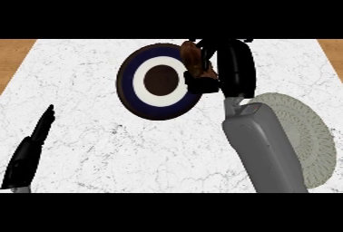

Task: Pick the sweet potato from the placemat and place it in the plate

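The black right hand [232,68] is curled around the brown, oblong sweet potato [192,56], holding it over the upper right rim of the round plate [132,84] with its dark blue border, white ring and brown centre. The round, grey-green woven placemat [309,136] lies to the right on the white marble counter [134,149], partly hidden by the grey forearm. The left hand [30,152] rests at the lower left, fingers straight.

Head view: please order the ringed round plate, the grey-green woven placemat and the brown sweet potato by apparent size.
1. Grey-green woven round placemat; the grey forearm hides part, so first place is unsure.
2. Blue-and-white ringed round plate.
3. Brown sweet potato, held by the right robot hand.
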Motion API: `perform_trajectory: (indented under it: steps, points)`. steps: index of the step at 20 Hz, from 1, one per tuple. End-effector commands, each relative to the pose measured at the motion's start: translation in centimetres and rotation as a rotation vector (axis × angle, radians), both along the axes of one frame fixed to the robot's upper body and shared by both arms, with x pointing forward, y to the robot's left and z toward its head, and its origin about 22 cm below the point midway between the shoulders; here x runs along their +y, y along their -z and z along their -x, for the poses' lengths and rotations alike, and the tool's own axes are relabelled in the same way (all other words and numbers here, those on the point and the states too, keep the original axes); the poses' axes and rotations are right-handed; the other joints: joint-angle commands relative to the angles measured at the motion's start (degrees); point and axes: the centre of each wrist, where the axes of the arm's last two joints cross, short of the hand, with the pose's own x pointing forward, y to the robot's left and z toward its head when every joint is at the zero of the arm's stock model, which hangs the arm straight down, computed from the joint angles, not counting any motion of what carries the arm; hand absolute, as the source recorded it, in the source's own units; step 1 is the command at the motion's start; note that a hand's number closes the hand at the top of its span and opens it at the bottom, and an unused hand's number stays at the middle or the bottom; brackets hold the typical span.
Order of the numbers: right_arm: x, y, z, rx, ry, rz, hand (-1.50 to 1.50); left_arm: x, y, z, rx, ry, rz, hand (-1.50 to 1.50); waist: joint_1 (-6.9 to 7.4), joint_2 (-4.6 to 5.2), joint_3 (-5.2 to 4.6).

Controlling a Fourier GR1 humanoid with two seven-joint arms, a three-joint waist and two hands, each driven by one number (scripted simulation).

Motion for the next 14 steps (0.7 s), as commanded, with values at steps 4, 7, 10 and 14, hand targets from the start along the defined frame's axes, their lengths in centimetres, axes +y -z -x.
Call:
perform_trajectory:
  steps: [4,7,10,14]
  points:
    - [4.0,-0.6,-4.6,0.148,-0.032,0.047,1.50,-0.1,-0.9,-0.5,0.012,0.004,0.006,0.00,0.69,0.22,0.02]
    - [4.8,2.1,-5.5,0.172,-0.033,0.037,1.50,1.1,0.3,0.4,-0.004,0.007,-0.005,0.00,0.90,0.27,0.01]
    - [5.7,2.7,-7.0,0.199,-0.030,0.036,1.50,-1.0,-1.3,-0.8,0.004,0.046,-0.002,0.00,2.49,0.67,0.04]
    - [5.3,4.1,-6.4,0.271,0.012,-0.194,1.50,-1.0,-0.7,-1.9,0.000,0.067,-0.006,0.00,3.86,1.13,0.03]
